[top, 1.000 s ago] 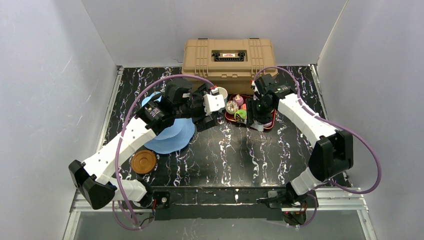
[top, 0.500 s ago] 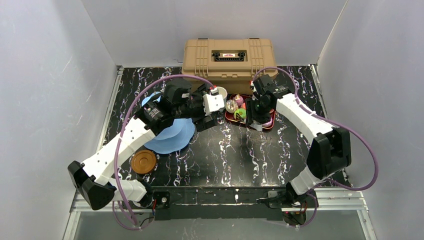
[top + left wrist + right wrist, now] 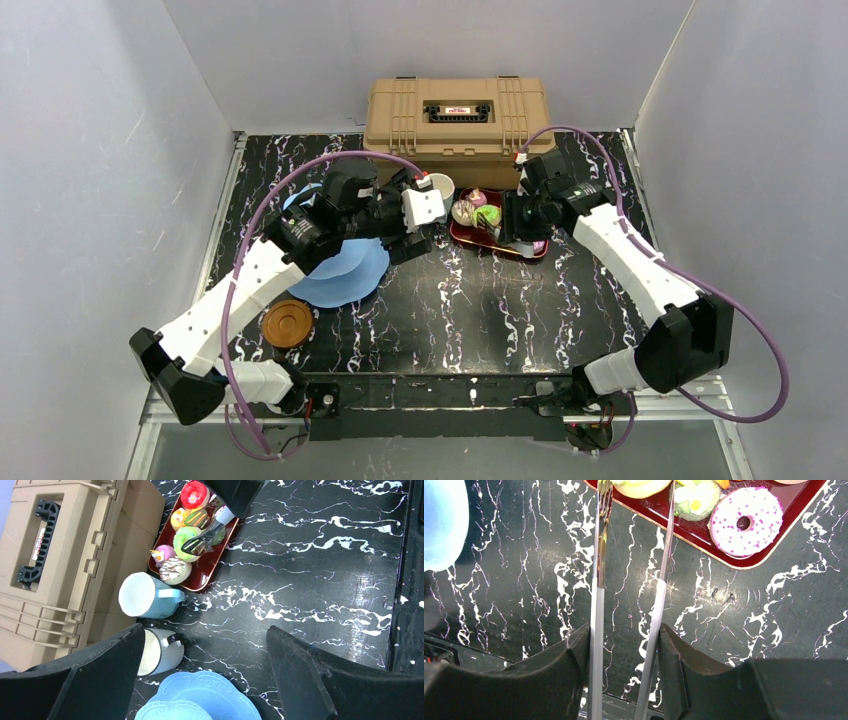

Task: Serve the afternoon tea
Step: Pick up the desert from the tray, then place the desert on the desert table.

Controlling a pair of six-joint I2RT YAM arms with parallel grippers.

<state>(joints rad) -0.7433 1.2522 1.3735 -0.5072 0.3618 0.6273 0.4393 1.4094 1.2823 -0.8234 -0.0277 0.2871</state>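
Overhead, black marbled table (image 3: pixel 470 300), grey walls (image 3: pixel 90 150); left hand (image 3: pixel 204 630) agape, right hand (image 3: pixel 624 630) around tongs (image 3: pixel 597 605).

Toolbox (image 3: pixel 446 115) is sitting at the back of the bench (image 3: pixel 480 310), tray (image 3: pixel 201 574) of donuts (image 3: pixel 175 571) lying just in front. Mugs (image 3: pixel 145 596) and cake stand (image 3: pixel 345 275) are sitting left of it.

My left arm (image 3: pixel 255 285) covers most of the cake stand (image 3: pixel 350 277); the tongs (image 3: pixel 597 605) run past my right-wrist view's top edge.
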